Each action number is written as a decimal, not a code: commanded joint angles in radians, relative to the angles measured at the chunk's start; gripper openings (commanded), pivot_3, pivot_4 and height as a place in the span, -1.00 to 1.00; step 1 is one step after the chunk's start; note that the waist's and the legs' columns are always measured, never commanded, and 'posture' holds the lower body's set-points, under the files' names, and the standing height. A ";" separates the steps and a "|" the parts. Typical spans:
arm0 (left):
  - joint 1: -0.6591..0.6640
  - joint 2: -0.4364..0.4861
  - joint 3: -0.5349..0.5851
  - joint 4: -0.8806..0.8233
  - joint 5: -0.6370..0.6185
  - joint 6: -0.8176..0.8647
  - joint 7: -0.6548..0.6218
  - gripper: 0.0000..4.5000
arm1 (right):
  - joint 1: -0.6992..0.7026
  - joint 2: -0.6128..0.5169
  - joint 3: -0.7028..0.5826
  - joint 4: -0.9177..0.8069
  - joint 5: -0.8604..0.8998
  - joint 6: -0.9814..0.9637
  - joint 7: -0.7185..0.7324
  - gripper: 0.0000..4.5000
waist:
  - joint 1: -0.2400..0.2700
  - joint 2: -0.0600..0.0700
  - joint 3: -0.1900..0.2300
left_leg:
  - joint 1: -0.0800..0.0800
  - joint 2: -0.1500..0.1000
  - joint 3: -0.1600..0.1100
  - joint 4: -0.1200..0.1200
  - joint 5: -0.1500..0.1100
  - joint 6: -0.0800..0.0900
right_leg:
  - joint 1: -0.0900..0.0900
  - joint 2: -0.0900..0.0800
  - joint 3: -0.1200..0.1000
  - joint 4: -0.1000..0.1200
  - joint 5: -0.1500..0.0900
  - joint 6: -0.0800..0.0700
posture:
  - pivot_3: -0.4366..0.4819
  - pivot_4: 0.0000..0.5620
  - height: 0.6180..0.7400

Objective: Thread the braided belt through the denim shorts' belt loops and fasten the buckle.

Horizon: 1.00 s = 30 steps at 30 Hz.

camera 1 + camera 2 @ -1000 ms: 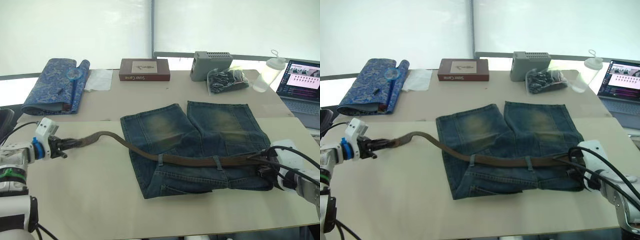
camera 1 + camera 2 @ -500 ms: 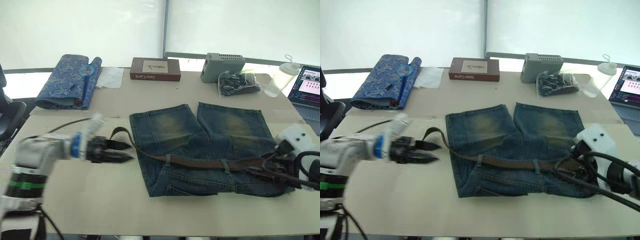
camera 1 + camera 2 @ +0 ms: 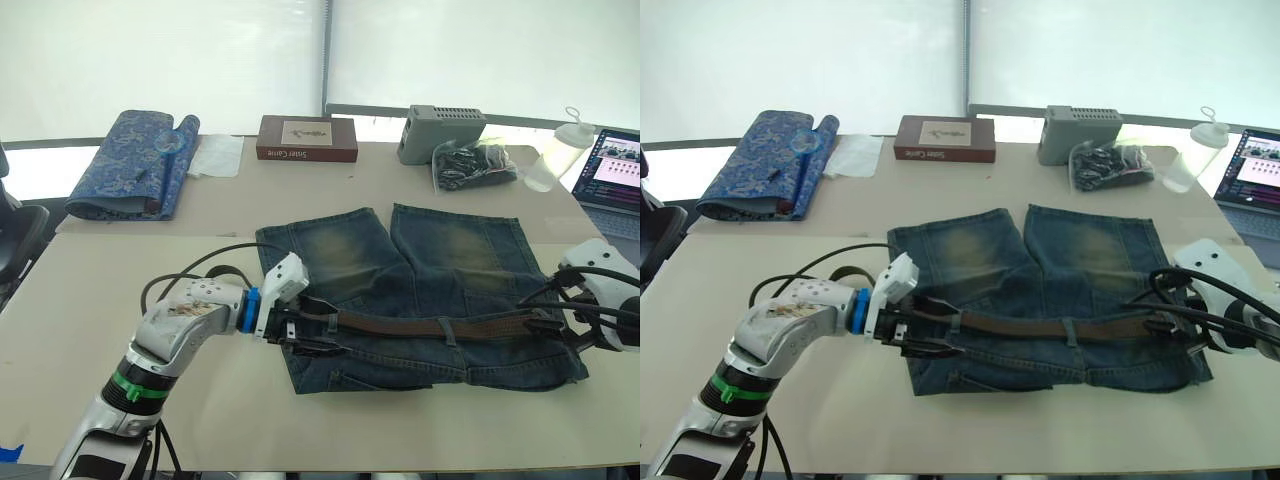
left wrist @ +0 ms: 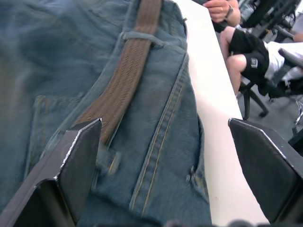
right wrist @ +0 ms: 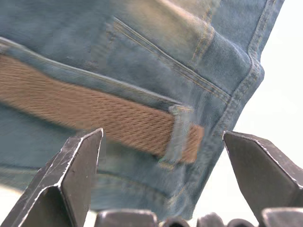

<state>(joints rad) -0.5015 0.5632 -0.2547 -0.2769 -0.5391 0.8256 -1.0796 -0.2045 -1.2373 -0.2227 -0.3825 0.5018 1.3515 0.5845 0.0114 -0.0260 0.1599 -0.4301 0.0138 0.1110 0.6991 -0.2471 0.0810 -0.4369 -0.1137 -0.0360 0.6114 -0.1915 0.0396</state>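
Though threaded, brown braided belt (image 3: 430, 326)

Beige table (image 3: 90, 300) before bright white window blinds (image 3: 160, 60); a dark vertical divider (image 3: 327, 55) separates them. Daylight diffuse; a black chair (image 3: 15, 235) stands at left.

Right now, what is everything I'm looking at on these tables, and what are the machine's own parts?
denim shorts: one, faded blue, table centre.
braided belt: one, brown, along the waistband under belt loops.
fabric roll: one, blue patterned, far left.
white cloth: one, beside the roll.
box: one, dark red, far centre.
grey device: one, far right.
bag of black items: one, clear, beside it.
bottle: one, clear.
laptop: one, right edge.
seated person: one, beyond the table edge.
left hand: open, at waistband's left end.
right hand: open, at right end.
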 commanded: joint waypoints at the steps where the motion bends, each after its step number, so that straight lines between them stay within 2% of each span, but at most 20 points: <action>1: -0.003 -0.013 -0.008 -0.024 0.021 -0.061 0.010 1.00 | -0.107 0.016 0.123 0.132 -0.061 -0.079 0.015 0.99 | 0.000 0.000 0.000 | 0.000 0.000 0.000 0.000 0.000 0.000 | 0.000 0.000 0.000 0.000 0.000 0.001 | -0.05 -0.47 1.00; 5: 0.008 -0.016 -0.012 -0.033 0.035 -0.102 0.015 1.00 | -0.169 -0.014 0.360 0.275 -0.141 -0.208 0.165 0.99 | 0.000 0.000 0.000 | 0.000 0.000 0.000 0.000 0.000 0.000 | 0.000 0.001 -0.001 0.000 0.001 0.002 | -0.05 -0.47 1.00; 8: 0.003 -0.023 -0.008 -0.016 0.044 -0.121 0.029 1.00 | -0.173 -0.051 0.498 0.317 -0.212 -0.299 0.297 0.64 | 0.002 0.001 0.000 | 0.000 0.000 0.000 0.000 0.000 0.000 | 0.000 0.000 -0.001 0.000 0.001 0.003 | -0.05 -0.47 1.00; 12: -0.005 -0.033 -0.006 0.014 0.060 -0.144 0.043 1.00 | -0.187 -0.048 0.508 0.342 -0.248 -0.343 0.346 0.03 | 0.005 0.001 0.000 | 0.001 0.000 -0.001 0.003 -0.001 0.001 | 0.003 0.000 -0.002 0.000 0.001 0.003 | -0.05 -0.47 1.00; 15: -0.032 -0.046 -0.003 0.076 0.075 -0.148 0.058 1.00 | -0.110 -0.083 0.390 0.248 -0.218 -0.334 0.340 -0.43 | 0.012 0.001 0.000 | 0.000 0.000 -0.001 0.003 -0.001 0.002 | 0.003 0.000 -0.003 0.000 0.001 0.003 | -0.05 -0.47 1.00; 18: -0.069 -0.070 -0.004 0.144 0.092 -0.153 0.069 1.00 | 0.052 -0.096 0.199 0.112 -0.182 -0.341 0.343 -0.91 | 0.027 0.001 0.000 | -0.001 0.000 -0.002 0.004 -0.001 0.002 | 0.003 -0.001 -0.004 0.000 0.001 0.004 | -0.05 -0.47 1.00; 19: -0.091 -0.075 -0.004 0.176 0.098 -0.149 0.067 1.00 | 0.125 -0.077 0.097 0.043 -0.172 -0.338 0.352 -0.98 | 0.030 0.001 0.000 | -0.001 0.000 -0.002 0.004 -0.001 0.002 | 0.003 -0.001 -0.004 0.000 0.001 0.004 | -0.05 -0.47 1.00; 22: -0.171 -0.074 -0.008 0.284 0.101 -0.142 0.011 1.00 | 0.343 0.027 -0.225 -0.207 -0.153 -0.346 0.420 -0.98 | 0.033 0.001 0.000 | -0.002 0.001 -0.003 0.005 -0.001 0.001 | 0.003 0.000 -0.004 0.000 0.001 0.005 | -0.05 -0.47 1.00; 24: -0.215 -0.075 -0.030 0.362 0.126 -0.175 -0.038 1.00 | 0.440 0.100 -0.356 -0.321 -0.136 -0.339 0.448 -0.98 | 0.032 0.001 0.000 | -0.003 0.001 -0.004 0.006 -0.001 0.001 | 0.002 0.001 -0.005 0.001 0.002 0.006 | -0.05 -0.47 1.00; 27: -0.290 -0.102 -0.061 0.494 0.156 -0.214 -0.110 1.00 | 0.582 0.204 -0.498 -0.456 -0.128 -0.352 0.485 -0.98 | 0.030 0.001 0.000 | -0.001 0.001 -0.004 0.006 -0.001 0.001 | 0.004 0.002 -0.005 0.000 0.002 0.007 | -0.05 -0.47 1.00; 30: -0.345 -0.120 -0.122 0.586 0.200 -0.266 -0.221 1.00 | 0.690 0.301 -0.585 -0.526 -0.134 -0.389 0.492 -0.98 | 0.029 0.001 0.000 | -0.001 0.001 -0.005 0.006 -0.001 0.002 | 0.005 0.001 -0.005 0.000 0.001 0.008 | -0.05 -0.47 1.00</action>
<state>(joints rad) -0.8124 0.4523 -0.3501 0.2831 -0.3583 0.6052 -1.2326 0.4611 -0.9614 -0.7345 -0.8535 0.3614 0.9920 1.0626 0.0405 -0.0250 0.1596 -0.4310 0.0140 0.1071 0.7053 -0.2486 0.0830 -0.4320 -0.1127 -0.0401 0.6111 -0.1907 0.0476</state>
